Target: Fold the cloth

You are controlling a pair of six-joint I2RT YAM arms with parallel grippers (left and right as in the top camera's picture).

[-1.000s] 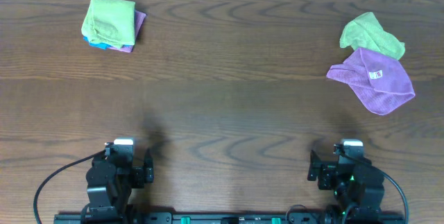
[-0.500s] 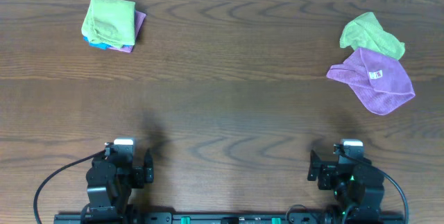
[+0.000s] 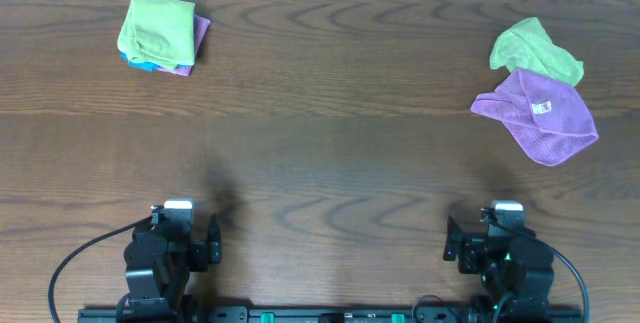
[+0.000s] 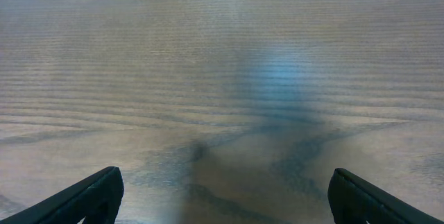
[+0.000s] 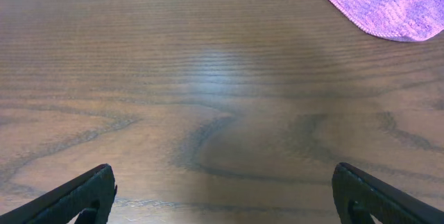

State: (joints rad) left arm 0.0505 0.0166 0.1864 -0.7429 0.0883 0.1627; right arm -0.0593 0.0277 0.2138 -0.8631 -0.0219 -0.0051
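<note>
Just beyond the purple cloth (image 3: 530, 128), touching it, the cloth (image 3: 535, 48) lies crumpled on the bench (image 3: 330, 133). Left jaws and right jaws stand spread, empty; best to pinch a free green corner, leaving purple undisturbed.

Five cloths lie on one bench (image 3: 330, 133). Two are green: the cloth (image 3: 533, 48), crumpled and touching the tagged purple cloth (image 3: 540, 118) on its far side, and a folded green cloth (image 3: 157, 28) well apart to the left of that tagged one. Two are purple: the tagged one and a purple layer (image 3: 202, 31) under the folded green cloth. One blue cloth (image 3: 135, 60) shows as a sliver in that same stack. There are two grippers, the left gripper (image 4: 222, 196) and the right gripper (image 5: 222, 196), each showing two fingers.
</note>
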